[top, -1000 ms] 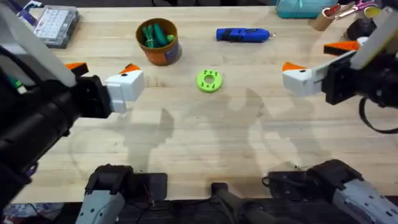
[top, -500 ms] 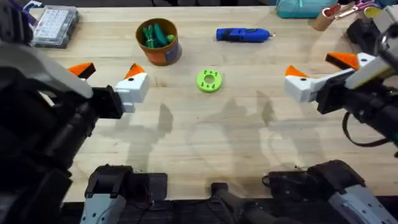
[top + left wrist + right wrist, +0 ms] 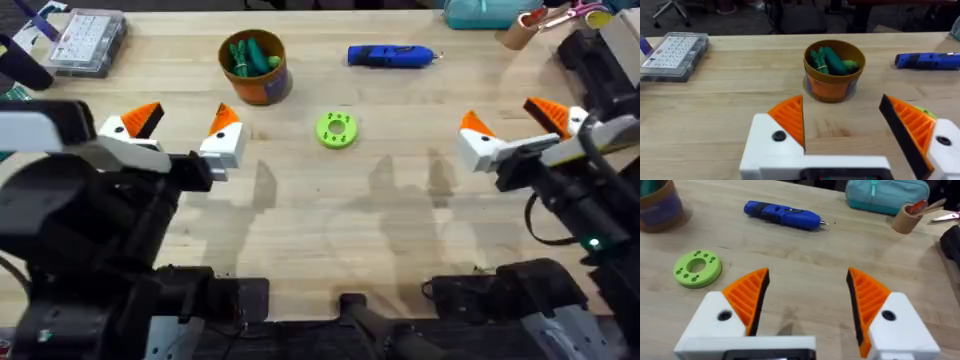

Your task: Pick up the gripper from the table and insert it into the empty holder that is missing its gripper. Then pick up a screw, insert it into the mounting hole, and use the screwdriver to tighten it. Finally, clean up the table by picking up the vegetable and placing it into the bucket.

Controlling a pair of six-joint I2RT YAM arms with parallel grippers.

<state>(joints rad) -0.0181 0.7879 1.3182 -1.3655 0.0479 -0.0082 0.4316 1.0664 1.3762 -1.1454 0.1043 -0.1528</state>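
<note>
On the tabletop [image 3: 330, 220] I count one bucket [image 3: 254, 67], one screwdriver [image 3: 391, 56], one lime-green disc [image 3: 336, 130] with holes, and one clear parts box [image 3: 88, 41]. The bucket stands in the upper left of the overhead frame, and inside it lie dark-green vegetables [image 3: 827, 61]; I cannot tell exactly how many, at least two pieces. The screwdriver lies flat in the upper middle, well apart from the bucket, with its thin tip to the right. The disc is between them and a little lower. In the upper right corner there are one teal pouch [image 3: 886, 195] and one small tan cup [image 3: 909, 217] with some tools in it.

Two grippers are over the wood. The left gripper [image 3: 183, 125] at the left has its fingers spread wide and holds nothing. The right gripper [image 3: 514, 122] at the right is also spread wide, with nothing between its orange pads
</note>
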